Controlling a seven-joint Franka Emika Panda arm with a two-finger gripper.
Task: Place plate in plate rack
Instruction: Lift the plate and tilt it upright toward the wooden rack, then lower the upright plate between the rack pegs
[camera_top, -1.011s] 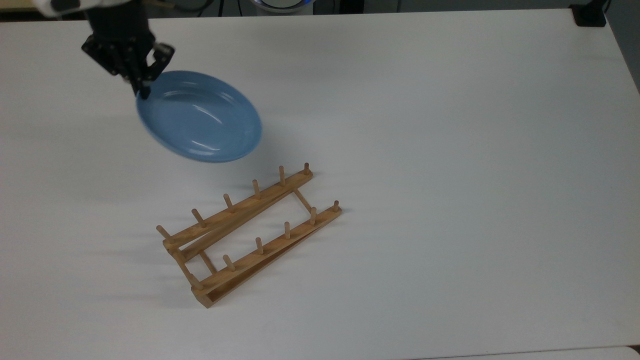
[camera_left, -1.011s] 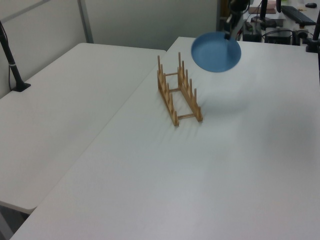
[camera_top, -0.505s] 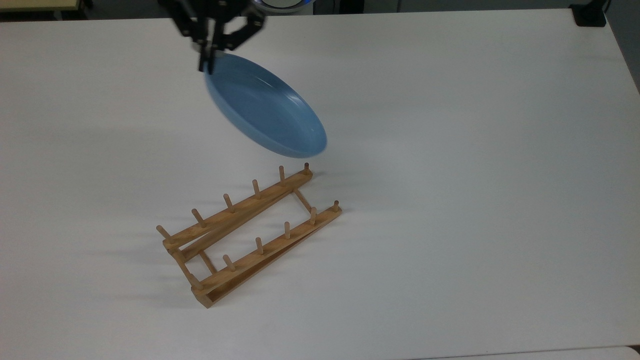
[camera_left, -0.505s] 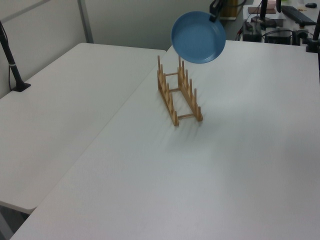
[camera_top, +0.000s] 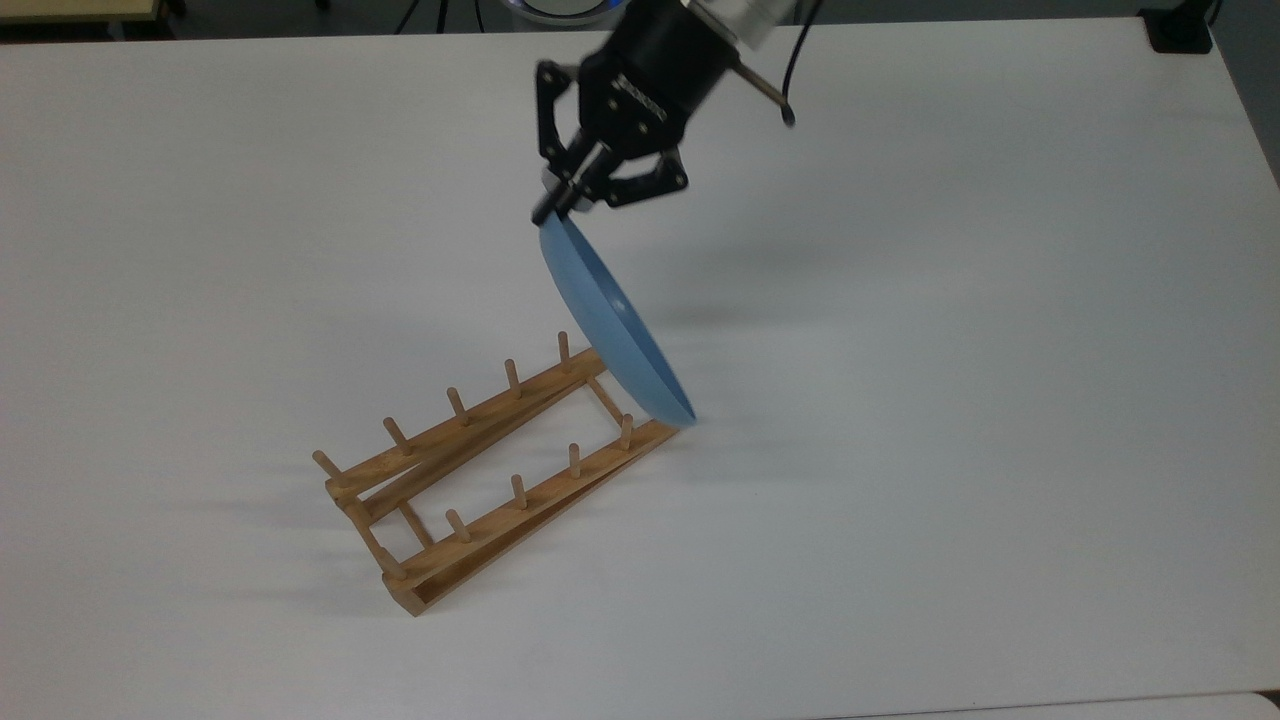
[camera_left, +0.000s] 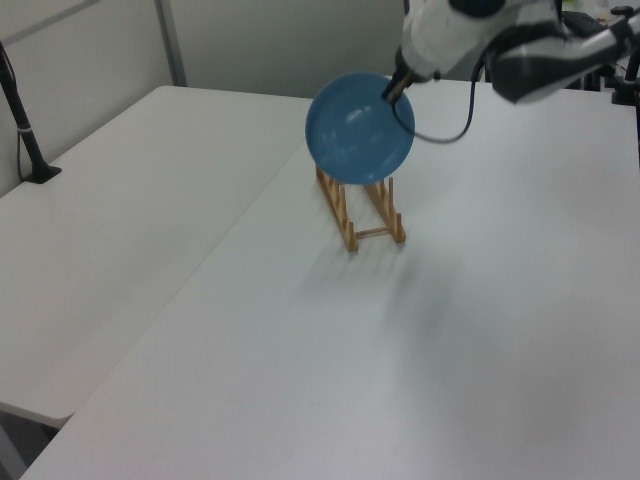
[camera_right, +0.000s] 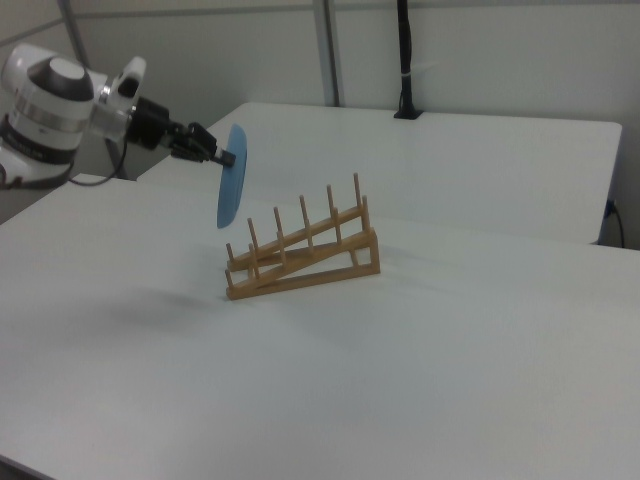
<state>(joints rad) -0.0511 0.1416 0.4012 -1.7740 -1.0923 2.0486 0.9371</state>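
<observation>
1. Your claw (camera_top: 562, 203), upper centre of the top view, is pinched on the plate (camera_top: 612, 325) rim.
2. The plate hangs edge-on, down-right from the claw, above the plate rack (camera_top: 500, 468) end at centre frame.
3. Judgement: the disc is still held clear of the rails; lower it between pegs.

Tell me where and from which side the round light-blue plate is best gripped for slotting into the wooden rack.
Grip the round glossy light-blue plate by its thin raised rim at the top edge, coming from above, as the black two-finger gripper does now. It hangs nearly on edge, so the rim is the only part slim enough to pinch, and a top hold leaves the lower edge free to drop between the light-brown wooden plate rack pegs.
</observation>
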